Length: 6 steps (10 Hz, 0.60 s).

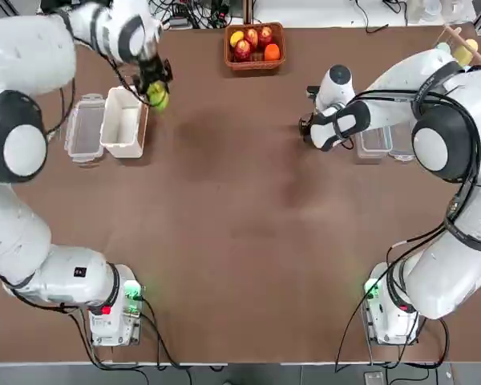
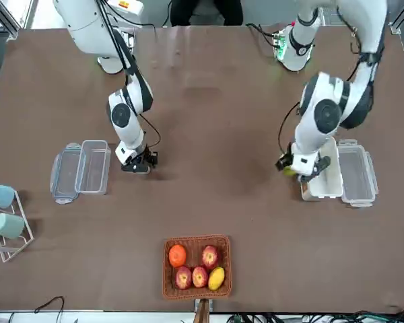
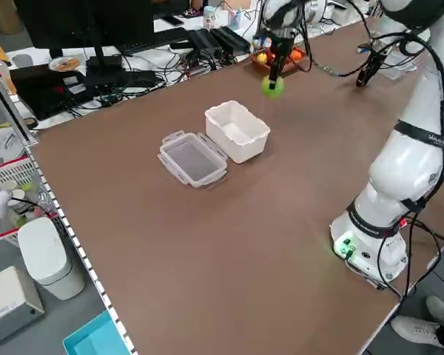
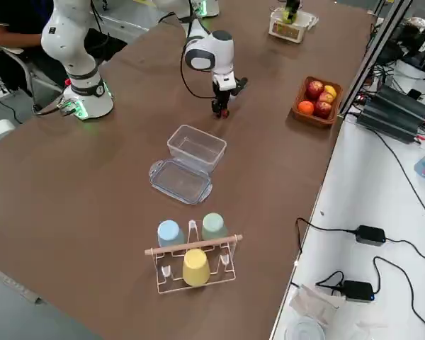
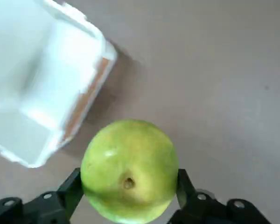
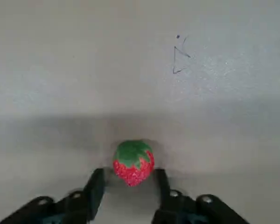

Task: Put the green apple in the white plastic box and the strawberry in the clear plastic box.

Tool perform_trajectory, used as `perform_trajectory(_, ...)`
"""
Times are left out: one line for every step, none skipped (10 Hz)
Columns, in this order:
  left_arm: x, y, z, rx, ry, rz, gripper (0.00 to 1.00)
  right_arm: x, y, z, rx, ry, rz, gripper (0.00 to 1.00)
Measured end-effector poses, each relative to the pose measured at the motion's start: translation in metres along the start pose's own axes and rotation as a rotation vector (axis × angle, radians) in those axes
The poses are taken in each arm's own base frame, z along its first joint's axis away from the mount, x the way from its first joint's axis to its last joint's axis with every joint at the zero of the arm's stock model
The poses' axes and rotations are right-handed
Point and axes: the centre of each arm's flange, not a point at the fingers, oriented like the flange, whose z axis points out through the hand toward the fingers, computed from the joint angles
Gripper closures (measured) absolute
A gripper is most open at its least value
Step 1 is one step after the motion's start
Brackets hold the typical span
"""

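Observation:
My left gripper (image 1: 154, 87) is shut on the green apple (image 5: 129, 170), holding it above the table just beside the white plastic box (image 1: 122, 120). In the left side view the apple (image 3: 272, 86) hangs past the box's (image 3: 238, 131) far end. My right gripper (image 6: 129, 181) is down at the table and open, its fingers close on either side of the strawberry (image 6: 133, 163), with a thin gap showing at one finger. The clear plastic box (image 4: 196, 147) stands open a short way from that gripper (image 4: 220, 108), its lid lying flat beside it.
A wicker basket (image 1: 254, 44) of red, yellow and orange fruit sits at the table's far middle. A clear lid (image 1: 84, 127) lies against the white box. A rack of cups (image 4: 191, 258) stands beyond the clear box, near the right edge.

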Motion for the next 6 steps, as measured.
perform_trajectory(0.014, -0.025, -0.017, 0.007, 0.002, -0.002, 0.16, 0.001, 0.002, -0.001, -0.002, -0.001, 0.002, 0.55)
perform_trajectory(0.029, -0.051, -0.021, 0.015, -0.007, 0.000, 0.16, 0.002, 0.003, -0.001, -0.004, 0.000, 0.005, 0.63)
perform_trajectory(0.044, -0.073, -0.015, 0.022, -0.022, 0.003, 0.16, 0.002, 0.003, -0.001, -0.004, 0.000, 0.006, 0.64)
perform_trajectory(0.058, -0.093, -0.005, 0.026, -0.040, -0.004, 0.16, 0.002, 0.004, -0.001, -0.004, 0.000, 0.008, 0.65)
perform_trajectory(0.070, -0.109, 0.007, 0.025, -0.053, -0.020, 0.16, 0.002, 0.004, -0.001, -0.005, 0.000, 0.016, 0.66)
perform_trajectory(0.078, -0.116, 0.020, 0.023, -0.066, -0.030, 0.16, 0.003, 0.005, -0.002, -0.004, 0.002, 0.029, 0.67)
